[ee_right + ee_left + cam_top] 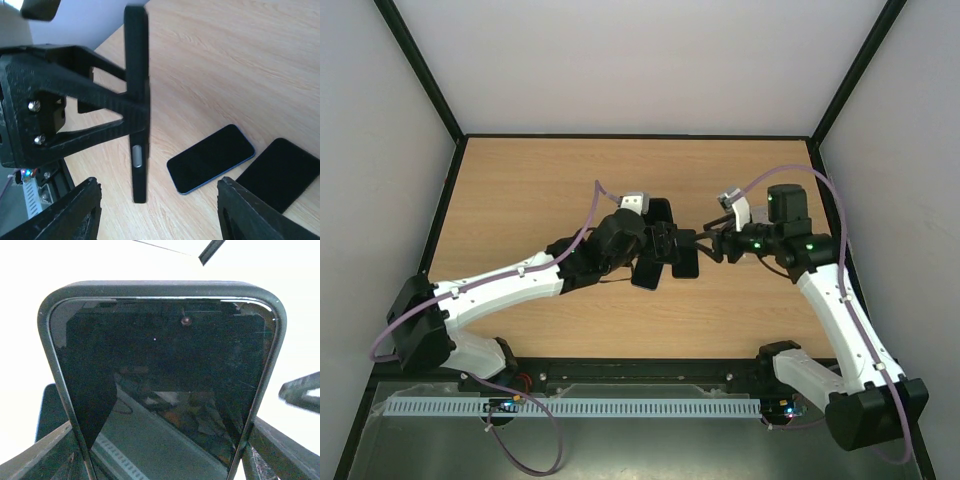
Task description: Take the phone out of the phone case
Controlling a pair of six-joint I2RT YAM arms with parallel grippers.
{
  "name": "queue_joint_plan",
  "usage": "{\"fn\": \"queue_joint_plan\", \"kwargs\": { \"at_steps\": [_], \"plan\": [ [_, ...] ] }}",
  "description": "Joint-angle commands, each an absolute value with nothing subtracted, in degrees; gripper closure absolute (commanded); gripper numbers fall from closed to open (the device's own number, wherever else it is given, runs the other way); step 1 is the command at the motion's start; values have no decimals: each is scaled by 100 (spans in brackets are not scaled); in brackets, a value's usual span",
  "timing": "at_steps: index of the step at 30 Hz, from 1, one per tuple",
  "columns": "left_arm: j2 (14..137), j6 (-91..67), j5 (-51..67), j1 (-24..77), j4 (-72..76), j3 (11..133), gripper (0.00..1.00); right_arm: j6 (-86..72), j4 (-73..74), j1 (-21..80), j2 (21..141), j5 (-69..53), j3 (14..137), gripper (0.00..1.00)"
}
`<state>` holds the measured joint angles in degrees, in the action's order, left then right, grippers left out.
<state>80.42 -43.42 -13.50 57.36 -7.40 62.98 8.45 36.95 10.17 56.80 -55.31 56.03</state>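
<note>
My left gripper (665, 240) is shut on the matte black phone case (160, 288) and holds it upright above the table. The phone (160, 370) sits inside the case, its glossy screen facing the left wrist camera. In the right wrist view the case (136, 75) shows edge-on with a grey side button, pinched between the left fingers (85, 95). My right gripper (162, 210) is open and empty, just to the right of the case and level with it; it also shows in the top view (708, 245).
Two loose phones lie flat on the wooden table (520, 200) under the grippers: a blue-edged one (210, 159) and a black one (280, 172). Black frame rails border the table.
</note>
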Motion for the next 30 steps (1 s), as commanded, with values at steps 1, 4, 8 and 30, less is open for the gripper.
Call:
{"fn": "queue_joint_plan", "kwargs": {
  "at_steps": [1,4,8,30],
  "plan": [
    [7831,-4793,-1882,5836,698,6179,49,450,3460,1569,5712,-4969,5573,38],
    [7873,-4812,-1955,5894,857,6208,49,369,3354,1900,5838,-4706,5571,40],
    [7867,-4816,-2084,5973,999,6226,49,199,3179,2151,5957,-4505,5553,51],
    [7190,-4125,-2174,5788,662,5983,0,165,3030,2268,5868,-4365,5688,98]
  ]
}}
